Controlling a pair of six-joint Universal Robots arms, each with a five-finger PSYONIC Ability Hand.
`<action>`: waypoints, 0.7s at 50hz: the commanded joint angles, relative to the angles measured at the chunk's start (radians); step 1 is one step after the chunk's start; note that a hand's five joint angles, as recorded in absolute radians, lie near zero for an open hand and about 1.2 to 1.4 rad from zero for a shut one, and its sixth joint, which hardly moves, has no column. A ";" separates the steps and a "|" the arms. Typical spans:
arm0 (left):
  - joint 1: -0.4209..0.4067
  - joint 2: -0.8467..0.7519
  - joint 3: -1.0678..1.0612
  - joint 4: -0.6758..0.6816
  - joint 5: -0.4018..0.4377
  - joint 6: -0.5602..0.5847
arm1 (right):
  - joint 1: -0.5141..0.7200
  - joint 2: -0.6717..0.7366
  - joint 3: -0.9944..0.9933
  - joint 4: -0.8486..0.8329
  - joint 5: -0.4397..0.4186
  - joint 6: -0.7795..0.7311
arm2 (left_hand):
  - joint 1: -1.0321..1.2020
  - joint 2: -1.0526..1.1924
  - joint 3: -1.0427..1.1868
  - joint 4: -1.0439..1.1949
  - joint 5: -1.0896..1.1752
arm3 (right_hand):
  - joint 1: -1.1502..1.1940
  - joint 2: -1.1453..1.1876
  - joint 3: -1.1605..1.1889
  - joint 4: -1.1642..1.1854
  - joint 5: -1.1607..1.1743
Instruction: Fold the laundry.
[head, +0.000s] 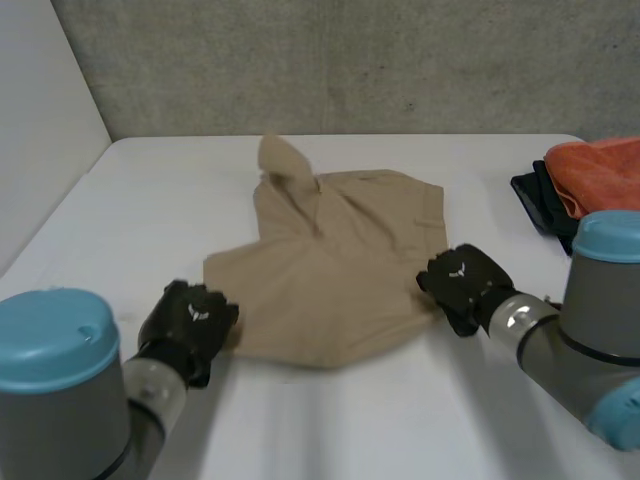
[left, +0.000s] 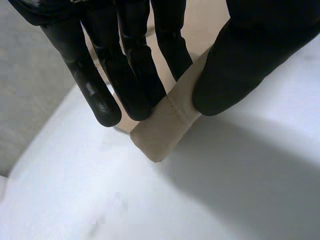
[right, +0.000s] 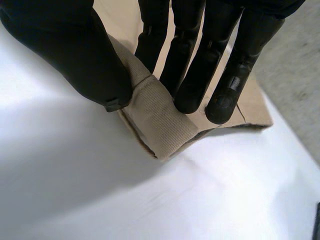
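- The tan garment (head: 340, 270) lies in the middle of the bench (head: 130, 190), partly folded, with one piece peaked up at its far edge.
- My left wrist view shows what the head view can't: the left robot hand (left: 130, 75) pinches the garment's near-left corner between thumb and fingers.
- The right robot hand (right: 75, 55) clamps a doubled fold at the garment's right edge.
- An orange cloth (head: 600, 170) at the bench's far right is cut off.

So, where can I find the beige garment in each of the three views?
Head view: beige garment mid-table, between the left hand and right hand.
Left wrist view: its corner pinched at that hand's fingertips.
Right wrist view: its folded edge pinched under the thumb.
Shared landmark: the white table.
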 joint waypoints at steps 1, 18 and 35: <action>-0.061 0.114 -0.103 -0.241 0.003 0.000 | -0.004 -0.127 0.064 0.237 0.000 -0.011 | 0.235 0.196 0.198 0.193 0.253 | 0.405 0.218 0.191 0.201 0.223; -0.127 0.157 0.044 -0.233 0.013 -0.004 | -0.035 -0.167 0.143 0.345 -0.012 -0.135 | -0.904 -0.943 -0.941 -0.945 -0.886 | 0.405 0.218 0.191 0.201 0.223; 0.158 -0.314 0.460 -0.023 0.398 0.000 | -0.024 -0.157 0.163 0.267 -0.014 -0.084 | -0.505 -0.543 -0.542 -0.546 -0.486 | 0.405 0.218 0.191 0.201 0.223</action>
